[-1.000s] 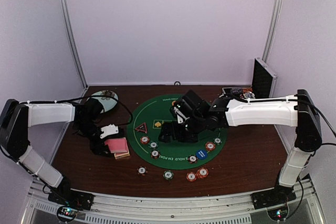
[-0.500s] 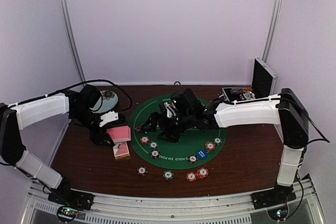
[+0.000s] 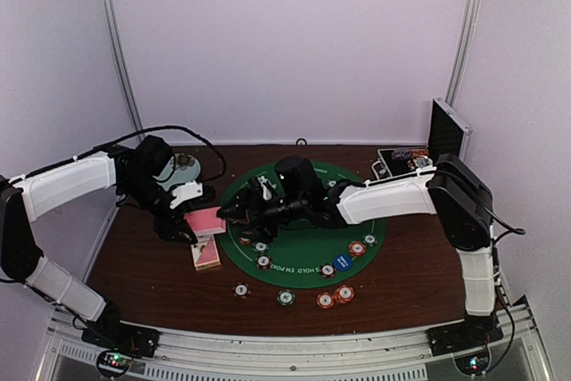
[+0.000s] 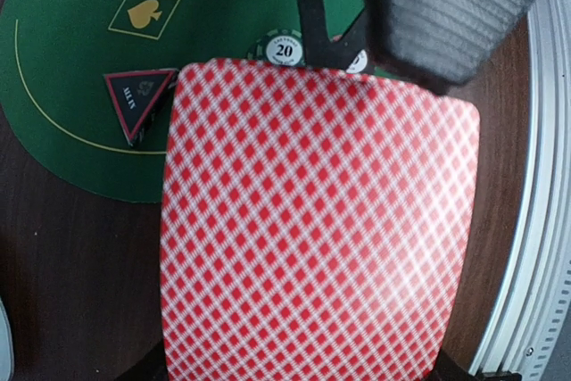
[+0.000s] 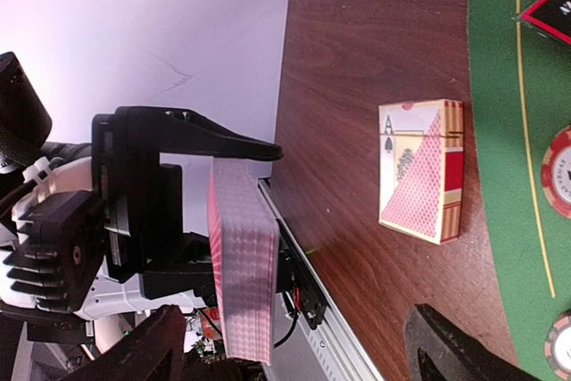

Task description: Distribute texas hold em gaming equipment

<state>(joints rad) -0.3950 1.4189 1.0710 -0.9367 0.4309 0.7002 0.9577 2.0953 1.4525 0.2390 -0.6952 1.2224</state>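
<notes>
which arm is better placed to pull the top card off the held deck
Right: the right gripper is open and aimed at the deck, which the left gripper clamps off the table.

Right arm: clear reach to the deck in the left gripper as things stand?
Probably yes: the open right gripper faces the deck, which is held aloft, with nothing between them.

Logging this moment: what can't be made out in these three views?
Left wrist view: the card deck fills the lower middle of the frame, hiding the fingers of the left pincer.
Top view: markings on the chips are too small to read. The dark right pincer merges with its arm, so its outline is unclear.
Right wrist view: the bottom edge cuts off that pincer's fingers.
</notes>
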